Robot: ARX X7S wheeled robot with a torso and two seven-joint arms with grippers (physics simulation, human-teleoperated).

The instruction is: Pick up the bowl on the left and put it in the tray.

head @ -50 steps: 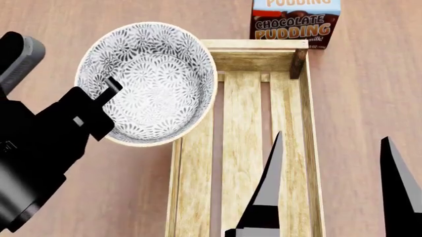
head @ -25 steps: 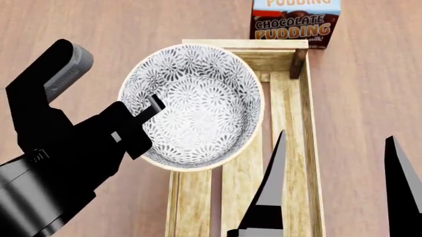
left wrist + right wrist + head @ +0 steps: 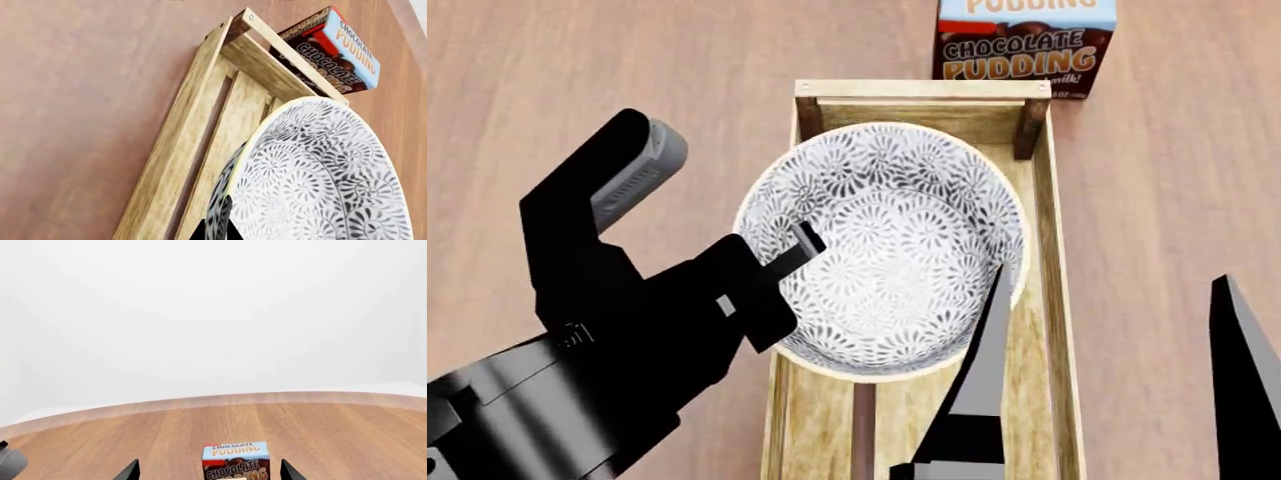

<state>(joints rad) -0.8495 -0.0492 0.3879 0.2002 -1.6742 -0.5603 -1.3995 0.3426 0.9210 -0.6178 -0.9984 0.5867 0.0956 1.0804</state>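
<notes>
Right gripper (image 3: 1108, 380) with fingers spread wide and empty, left gripper (image 3: 777, 262) pinching the near rim of the bowl (image 3: 894, 240), round, white with dense grey-black flowers, cream rim, over the slatted wooden tray (image 3: 1048, 300), chocolate pudding box (image 3: 1025, 45) beyond.

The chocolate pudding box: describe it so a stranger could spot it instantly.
Find the long slatted wooden tray on the brown table. Just beyond its far end stands the chocolate pudding box, the only printed carton there, brown and blue with orange lettering.
</notes>
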